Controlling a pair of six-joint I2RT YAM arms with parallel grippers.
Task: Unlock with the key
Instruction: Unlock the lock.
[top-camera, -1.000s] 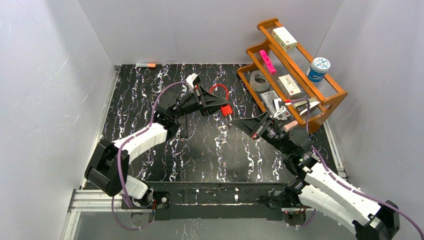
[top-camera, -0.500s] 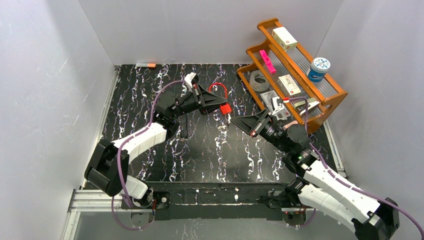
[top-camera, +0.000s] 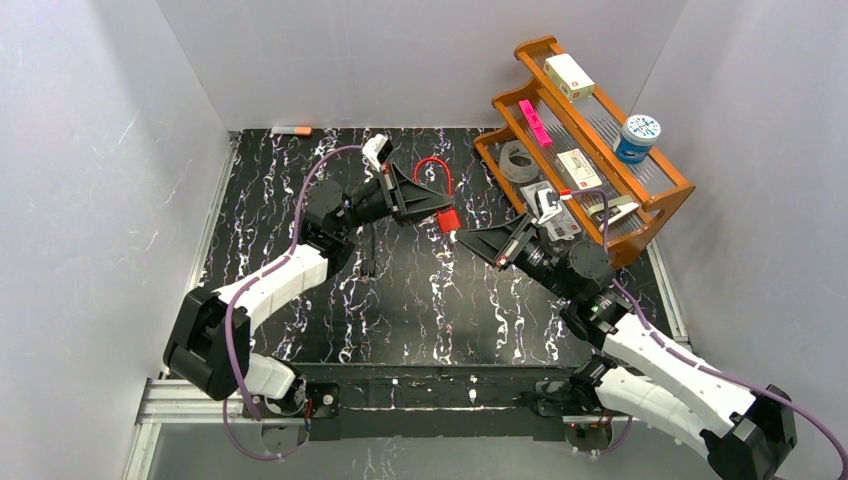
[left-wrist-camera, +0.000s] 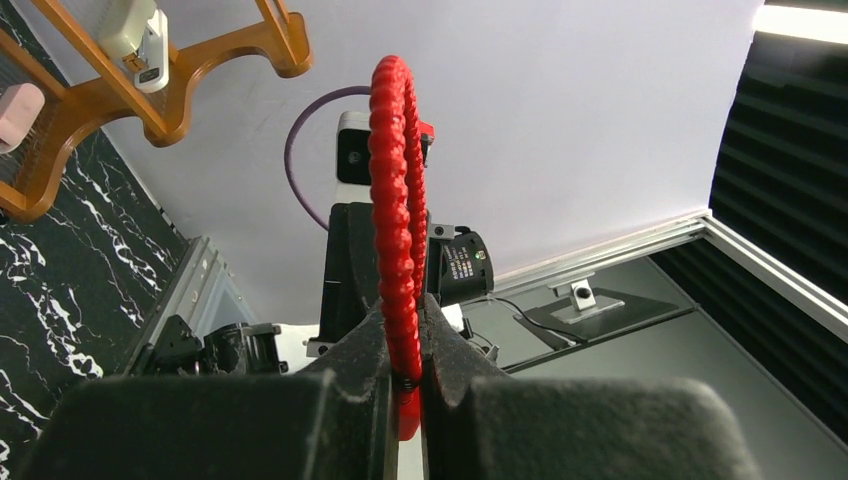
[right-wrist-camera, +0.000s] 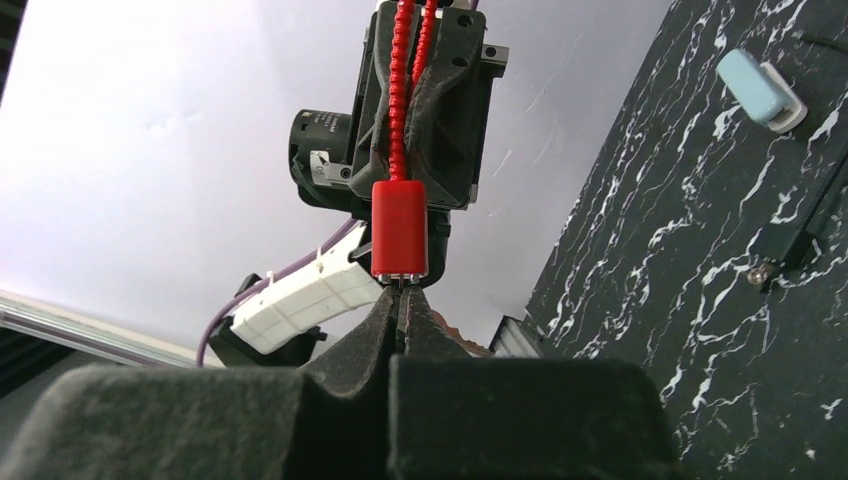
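A red cable lock has a ribbed red loop (top-camera: 432, 170) and a red block body (top-camera: 449, 220). My left gripper (top-camera: 436, 204) is shut on the loop and holds the lock above the mat; the ribbed cable (left-wrist-camera: 395, 190) rises between its jaws in the left wrist view. In the right wrist view the lock body (right-wrist-camera: 400, 228) hangs straight ahead. My right gripper (right-wrist-camera: 402, 296) is shut on a thin metal key whose tip meets the underside of the lock body. In the top view the right gripper (top-camera: 462, 235) sits just right of the lock body.
A wooden rack (top-camera: 655, 190) stands at the right back with a tape roll (top-camera: 516, 160), a pink item (top-camera: 535, 122), small boxes and a blue-lidded tub (top-camera: 636, 137). A small black part (top-camera: 368, 265) lies on the black marbled mat (top-camera: 420, 310). A light-blue item (right-wrist-camera: 760, 88) lies on the mat.
Both grippers have shifted a little to the left and back. The lock has moved with the left gripper, and the right gripper has closed in on the lock body.
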